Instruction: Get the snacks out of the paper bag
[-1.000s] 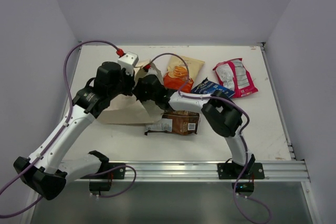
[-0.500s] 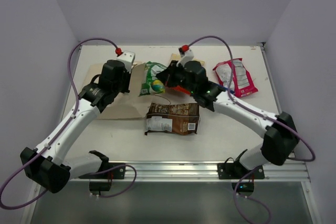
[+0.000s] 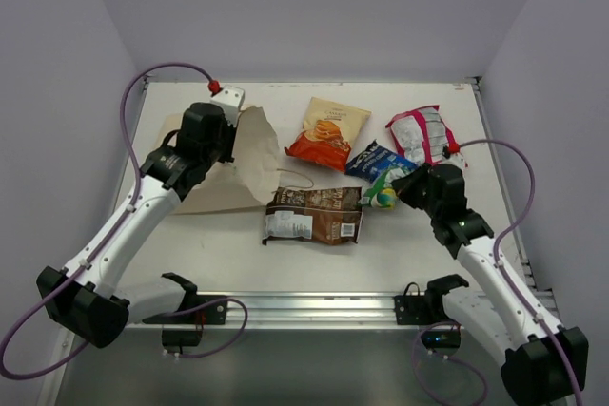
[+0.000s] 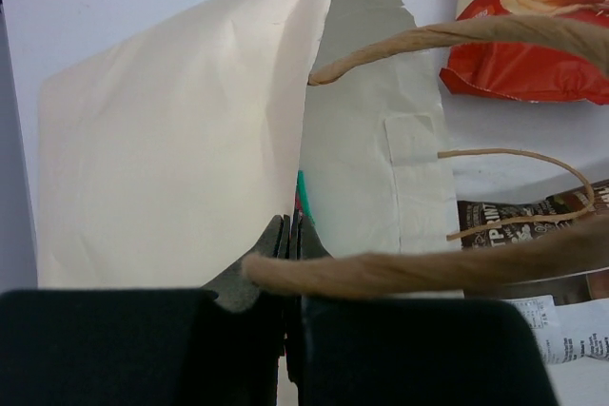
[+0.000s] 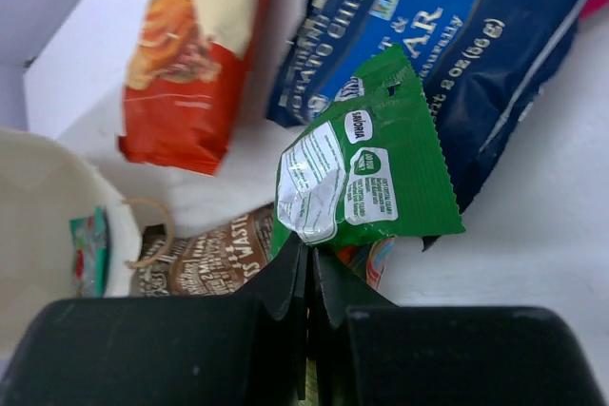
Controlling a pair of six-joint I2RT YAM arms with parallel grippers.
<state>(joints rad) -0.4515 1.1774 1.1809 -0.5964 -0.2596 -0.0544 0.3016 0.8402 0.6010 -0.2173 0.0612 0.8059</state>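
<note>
The right gripper [image 5: 307, 256] has its two black fingers pinched together on the lower edge of a small green crinkly packet [image 5: 360, 178]. It holds the packet well to the right of the tan kraft paper bag [image 3: 224, 176]. In the right wrist view the green packet overlaps the near corner of a dark blue foil packet [image 5: 457, 40], which lies on the white table [image 3: 228, 254] on the same side of the bag.

The left gripper [image 4: 288, 232] is clamped tight on the paper wall at the bag's mouth. That side stands lifted, the mouth faces right, and the rest of the bag lies flat on the table. One twisted tan cord handle [image 4: 428, 268] crosses just in front of the left fingers. A thinner cord loop [image 4: 533, 164] runs out from the bag's mouth toward the right.

Inside the mouth, a teal candy pack [image 5: 90, 249] shows against the pale lining.

An orange-and-cream chip packet [image 3: 328, 133] lies just right of the bag's far corner. A long dark brown packet [image 3: 314, 214] lies flat beside the bag's near right corner. A pink-and-white packet [image 3: 428, 138] lies farthest from the bag, beyond the blue one.
</note>
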